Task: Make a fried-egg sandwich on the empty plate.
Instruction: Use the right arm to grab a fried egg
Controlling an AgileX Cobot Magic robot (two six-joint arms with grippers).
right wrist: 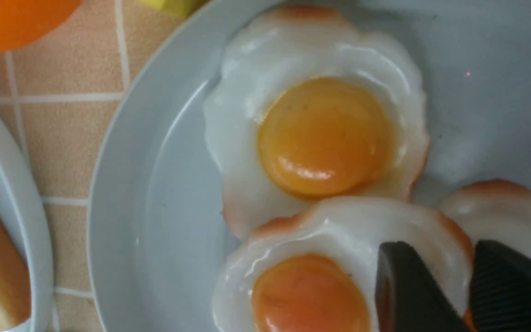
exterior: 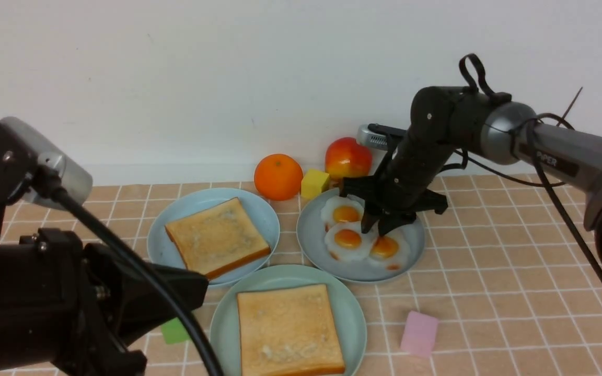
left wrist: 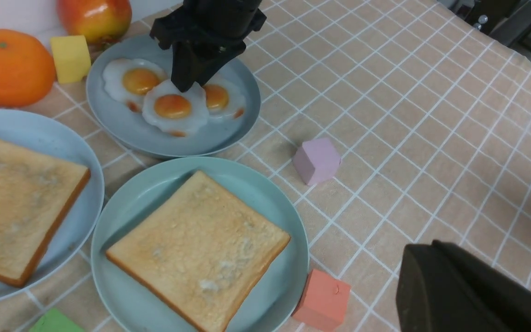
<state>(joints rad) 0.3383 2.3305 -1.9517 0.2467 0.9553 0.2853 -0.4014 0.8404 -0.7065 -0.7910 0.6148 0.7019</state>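
Mint-green plate, near centre with toast on it, is seen up front; from the left wrist the right gripper is shown on the middle fried egg of the far plate; up close its fingers are seen straddling the egg's rim, clamped or not can't be told, so a full squeeze is advised before lifting.

Tablecloth: peach, white grid lines. Wall: white.
Near plate: pale mint-green. Far-left plate: sky-blue. Far-right plate: grey-blue.
Near toast, far-left toast: golden, brown crusts, pale patches.
Fried eggs: glossy white, orange yolks, browned rims.
Orange: plain orange. Apple: red, yellow blush.
Yellow cube, far. Pink cube, near right. Green cube, near left. Salmon cube, beside mint-green plate.
Right gripper: black.
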